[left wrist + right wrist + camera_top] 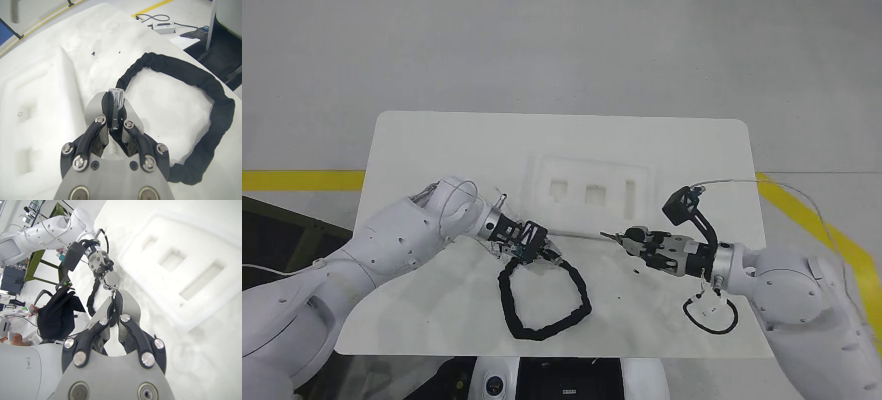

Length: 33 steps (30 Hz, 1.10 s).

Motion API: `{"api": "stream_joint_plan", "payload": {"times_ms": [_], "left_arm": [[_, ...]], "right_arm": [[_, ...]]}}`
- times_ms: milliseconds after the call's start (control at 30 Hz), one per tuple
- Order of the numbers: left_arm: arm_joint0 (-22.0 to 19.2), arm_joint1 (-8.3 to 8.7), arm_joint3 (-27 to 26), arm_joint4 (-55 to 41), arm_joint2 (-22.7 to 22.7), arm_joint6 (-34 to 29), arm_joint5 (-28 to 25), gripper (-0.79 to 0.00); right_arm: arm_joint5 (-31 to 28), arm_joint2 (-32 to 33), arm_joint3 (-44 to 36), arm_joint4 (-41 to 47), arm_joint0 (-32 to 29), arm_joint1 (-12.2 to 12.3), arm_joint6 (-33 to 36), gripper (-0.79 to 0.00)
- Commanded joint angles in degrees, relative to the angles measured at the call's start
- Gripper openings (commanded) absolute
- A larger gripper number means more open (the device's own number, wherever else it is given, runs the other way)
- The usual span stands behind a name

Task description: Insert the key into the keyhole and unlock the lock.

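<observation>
From the top view, a white foam tray (592,160) with 3 rectangular recesses lies in the middle of the bench (412,140). Just off the tray's robot-side edge, by its left corner, the left gripper (533,238) holds one end of the chain lock (542,325). The lock's black sleeved chain lies in a closed loop on the bench, on the robot's side of the tray. The right gripper (625,240) sits off the same tray edge, nearer the right corner. It points toward the left gripper, and the 2 are apart. In the left wrist view, the left gripper's fingers are clamped on the lock's chrome cylinder (115,102). The cylinder stands out past the fingertips with its keyhole (116,89) on the flat end face, uncovered. The tray rises just beside the gripper, with a small ring (19,114) lying in 1 of its recesses. The chain curves away on the side of the gripper opposite the tray. In the right wrist view, the right gripper's fingers are pressed together on the key (114,293), whose small metal end shows just past the fingertips. The key is aimed at the left gripper, farther off beside the tray's edge. Whether the key touches the lock cannot be told from this view.
</observation>
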Motion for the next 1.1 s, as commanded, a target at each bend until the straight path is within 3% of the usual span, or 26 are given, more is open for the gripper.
{"api": "stream_joint_plan", "payload": {"times_ms": [0, 300, 600, 933, 1067], "left_arm": [[0.6, 0.49, 0.0, -1.7, -1.1, -0.1, 0.5, -0.785], [4.9, 3.2, -4.3, -11.2, -7.3, -10.4, 1.4, -0.785], [12.2, 5.95, -11.9, -19.8, -14.1, -24.9, 7.8, -0.785], [13.5, 6.64, -13.9, -19.8, -15.4, -25.3, 8.4, -0.785], [13.5, 6.64, -13.9, -19.8, -15.4, -25.3, 8.4, -0.785]], "right_arm": [[1.0, -1.5, -0.3, 0.1, 0.6, -0.1, 0.8, -0.785], [7.0, -9.6, 0.4, -0.7, 4.2, -1.1, -0.5, -0.785], [10.5, -12.8, 1.7, 0.7, 5.2, -2.0, -5.7, -0.785], [10.5, -12.8, 1.7, 0.8, 5.1, -2.0, -5.9, -0.785], [15.1, -12.7, 1.2, 4.5, 4.3, -2.1, -4.9, -0.785]]}}
